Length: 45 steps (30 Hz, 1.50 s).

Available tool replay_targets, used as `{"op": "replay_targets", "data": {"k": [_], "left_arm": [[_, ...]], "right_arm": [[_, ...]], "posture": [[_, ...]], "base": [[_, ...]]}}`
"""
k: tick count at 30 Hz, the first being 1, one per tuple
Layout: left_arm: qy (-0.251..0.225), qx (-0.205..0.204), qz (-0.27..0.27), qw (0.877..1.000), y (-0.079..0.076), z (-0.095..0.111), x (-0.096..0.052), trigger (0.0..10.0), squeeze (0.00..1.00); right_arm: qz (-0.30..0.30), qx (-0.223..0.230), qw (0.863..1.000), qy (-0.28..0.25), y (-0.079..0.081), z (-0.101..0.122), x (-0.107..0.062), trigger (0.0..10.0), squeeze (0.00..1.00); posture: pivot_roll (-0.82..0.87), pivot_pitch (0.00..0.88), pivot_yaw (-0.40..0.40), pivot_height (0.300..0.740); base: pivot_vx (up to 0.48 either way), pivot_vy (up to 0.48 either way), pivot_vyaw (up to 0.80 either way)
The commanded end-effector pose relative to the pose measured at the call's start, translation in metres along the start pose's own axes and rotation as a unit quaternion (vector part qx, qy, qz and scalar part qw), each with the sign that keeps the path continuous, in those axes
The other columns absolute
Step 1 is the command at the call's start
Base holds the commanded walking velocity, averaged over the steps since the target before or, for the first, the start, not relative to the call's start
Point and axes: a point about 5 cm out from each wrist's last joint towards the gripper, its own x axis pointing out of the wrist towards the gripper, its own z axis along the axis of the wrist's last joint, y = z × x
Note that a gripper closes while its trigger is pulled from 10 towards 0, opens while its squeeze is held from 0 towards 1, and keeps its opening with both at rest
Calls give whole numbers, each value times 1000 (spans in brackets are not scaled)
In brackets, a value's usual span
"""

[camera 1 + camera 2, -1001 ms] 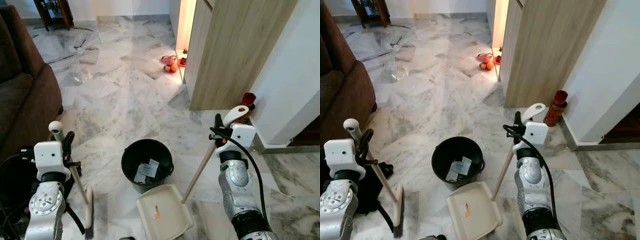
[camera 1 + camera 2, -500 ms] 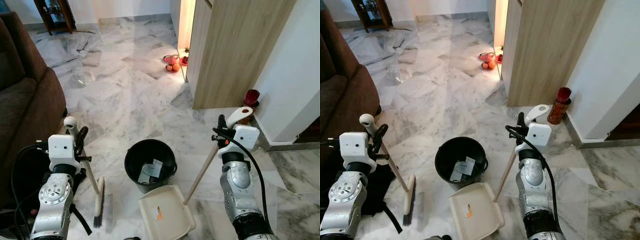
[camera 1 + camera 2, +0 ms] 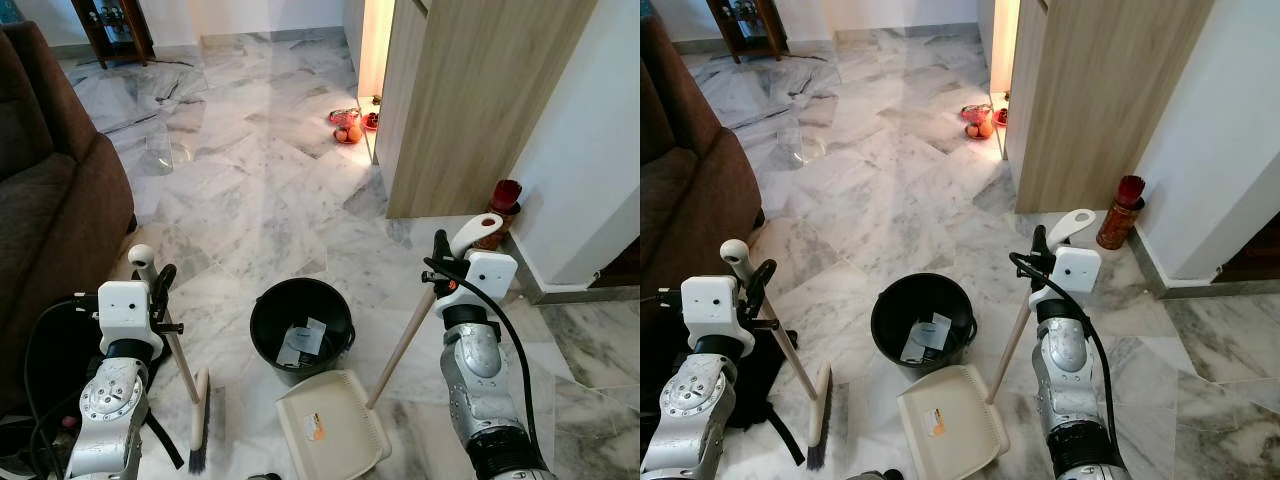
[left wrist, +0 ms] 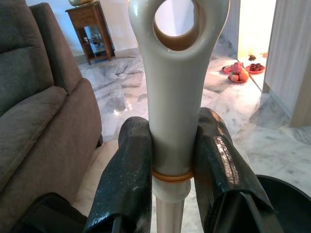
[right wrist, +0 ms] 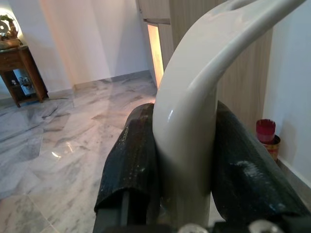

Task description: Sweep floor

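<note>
Left eye view: marble floor, brown sofa, wooden cabinet.

Both eye views look forward and down from the head onto the marble floor, sharing the black bucket that sits ahead, between the two sets of jaws. The left wrist view looks close along its fingers past the broom handle clamped between them toward the sofa. The right wrist view sits equally close behind its fingers, facing the wooden cabinet beyond the dustpan handle they pinch.

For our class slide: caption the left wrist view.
Left gripper clamps the broom handle beside a brown sofa.
</note>
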Motion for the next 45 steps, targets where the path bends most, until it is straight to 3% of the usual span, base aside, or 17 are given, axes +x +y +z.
{"op": "replay_targets", "data": {"k": [1,23,45], "left_arm": [[-21,5,8,1000,1,5,-2,10000,0],[-23,-11,-12,1000,-17,5,5,10000,0],[-25,-13,-10,1000,-19,3,-1,10000,0]], "right_arm": [[1,7,1000,-25,1,11,3,10000,0],[-6,4,1000,-24,-4,14,0,10000,0],[0,6,1000,-20,-1,16,1,10000,0]], "posture": [[39,149,18,740],[-11,150,26,740],[-13,158,1,740]], "base": [[0,0,0],[0,0,0],[0,0,0]]}}
